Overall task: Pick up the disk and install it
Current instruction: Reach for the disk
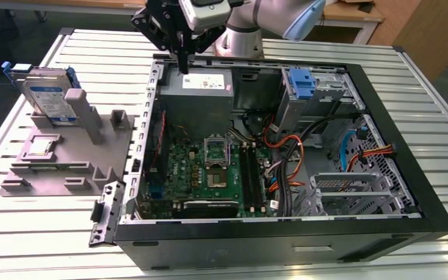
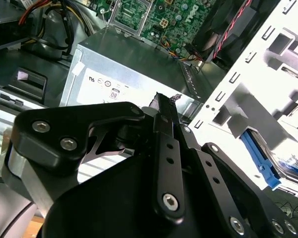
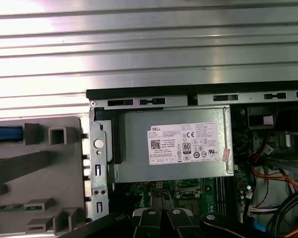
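The gripper (image 1: pixel 184 68), its fingers pressed together on nothing, hangs just above the grey power supply (image 1: pixel 202 93), at the rim of the open computer case (image 1: pixel 286 228). Well apart from it, toward the exterior view's left, the disk (image 1: pixel 47 96) stands upright in a grey fixture (image 1: pixel 68 166) on the slatted table (image 1: pixel 37 233).

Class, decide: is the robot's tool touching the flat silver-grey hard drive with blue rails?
Apart. In the exterior view the tool hangs over the grey power-supply box, while the hard drive stands in a grey holder to the exterior view's left.
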Robot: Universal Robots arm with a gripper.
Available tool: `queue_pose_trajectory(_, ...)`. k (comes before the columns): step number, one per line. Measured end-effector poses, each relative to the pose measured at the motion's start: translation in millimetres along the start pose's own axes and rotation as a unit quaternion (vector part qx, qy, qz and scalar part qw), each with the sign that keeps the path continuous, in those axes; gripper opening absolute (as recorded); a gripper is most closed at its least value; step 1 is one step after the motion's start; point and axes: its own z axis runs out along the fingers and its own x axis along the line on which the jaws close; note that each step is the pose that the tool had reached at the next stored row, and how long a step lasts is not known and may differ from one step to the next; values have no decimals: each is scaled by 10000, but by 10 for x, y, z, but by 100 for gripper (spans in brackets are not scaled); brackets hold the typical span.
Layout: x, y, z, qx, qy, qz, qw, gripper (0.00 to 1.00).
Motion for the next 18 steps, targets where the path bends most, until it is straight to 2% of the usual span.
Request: queue_pose_trajectory(18, 64, -6, 12, 1, 11, 0, 10000, 10)
